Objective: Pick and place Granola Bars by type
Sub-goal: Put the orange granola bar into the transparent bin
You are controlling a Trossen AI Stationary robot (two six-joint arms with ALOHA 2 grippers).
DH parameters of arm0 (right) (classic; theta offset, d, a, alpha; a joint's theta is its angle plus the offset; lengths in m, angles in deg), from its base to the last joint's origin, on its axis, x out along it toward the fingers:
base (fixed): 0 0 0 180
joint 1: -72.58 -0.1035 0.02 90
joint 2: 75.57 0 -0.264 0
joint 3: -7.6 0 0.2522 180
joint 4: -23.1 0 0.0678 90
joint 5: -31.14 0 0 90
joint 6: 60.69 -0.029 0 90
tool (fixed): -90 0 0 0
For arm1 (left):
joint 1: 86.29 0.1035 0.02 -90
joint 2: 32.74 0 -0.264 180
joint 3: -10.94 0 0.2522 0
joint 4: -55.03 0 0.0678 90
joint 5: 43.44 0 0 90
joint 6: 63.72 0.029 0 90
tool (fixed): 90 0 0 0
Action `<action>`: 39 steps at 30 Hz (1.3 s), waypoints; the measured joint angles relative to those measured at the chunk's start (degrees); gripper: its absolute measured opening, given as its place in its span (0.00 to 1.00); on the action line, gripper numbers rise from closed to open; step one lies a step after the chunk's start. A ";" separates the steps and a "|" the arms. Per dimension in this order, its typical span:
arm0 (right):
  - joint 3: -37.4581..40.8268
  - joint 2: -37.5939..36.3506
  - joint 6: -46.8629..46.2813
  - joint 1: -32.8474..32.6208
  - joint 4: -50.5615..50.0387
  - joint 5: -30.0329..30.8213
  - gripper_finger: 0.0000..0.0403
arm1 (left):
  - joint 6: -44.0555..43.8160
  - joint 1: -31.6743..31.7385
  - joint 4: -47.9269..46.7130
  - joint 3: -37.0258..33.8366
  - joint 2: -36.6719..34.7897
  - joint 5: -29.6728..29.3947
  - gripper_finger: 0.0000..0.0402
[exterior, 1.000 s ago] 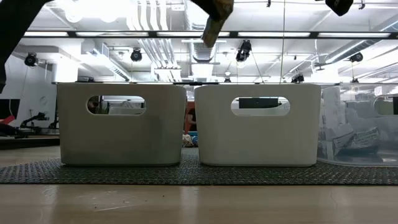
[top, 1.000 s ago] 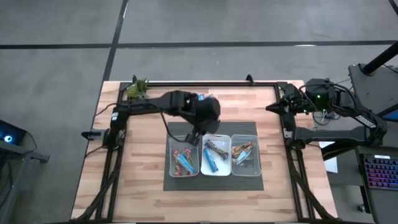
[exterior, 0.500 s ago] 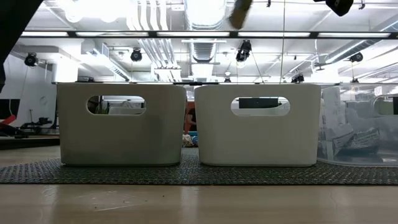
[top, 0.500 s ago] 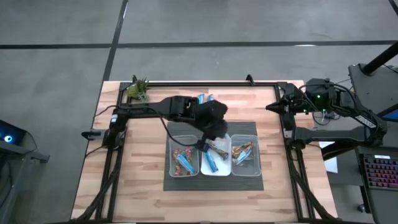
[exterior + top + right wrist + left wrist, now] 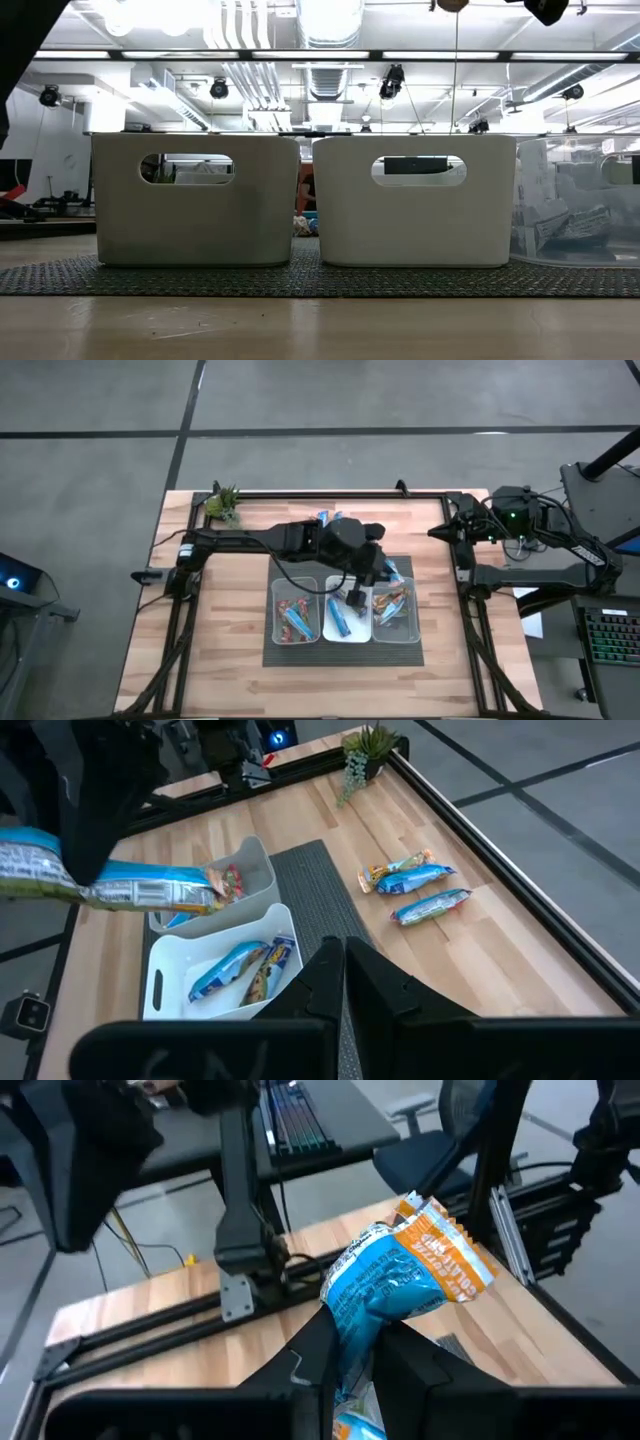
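1. The left pincer (image 5: pixel 357 597) hangs over the bins on the dark mat (image 5: pixel 285 567), above the line where the middle bin (image 5: pixel 345 632) meets the right bin (image 5: pixel 396 634).
2. Its fingers (image 5: pixel 313 1352) pinch a blue bar (image 5: pixel 385 1280) with an orange end; the bar sticks out past the fingertips, clear of the tabletop (image 5: pixel 230 620).
3. In the right wrist view the same bar (image 5: pixel 110 890) hangs in the air above the white bins (image 5: pixel 215 1005).
4. The right pincer (image 5: pixel 343 982) is pressed together and holds nothing; its arm (image 5: pixel 530 550) is parked at the right edge of the tabletop, well apart from the bins.
5. The left bin (image 5: pixel 296 635) holds bars with red and blue wrappers (image 5: pixel 294 616).
6. The middle bin holds blue bars (image 5: pixel 338 622).
7. The right bin holds tan and orange bars (image 5: pixel 392 603).
8. Two more blue bars (image 5: pixel 415 890) lie side by side on the bare wood near the back rail; from above only part of them (image 5: pixel 328 517) shows behind the left arm.
9. A small green plant (image 5: pixel 222 503) stands at the back left corner.
10. From table height two white bins (image 5: pixel 195 200) stand side by side on the mat, a clear one (image 5: pixel 575 205) beside them.
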 joint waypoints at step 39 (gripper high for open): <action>0.00 -25.35 -3.89 -0.02 -1.59 7.58 0.02 | -13.95 -0.01 33.37 -17.30 -0.10 0.31 0.09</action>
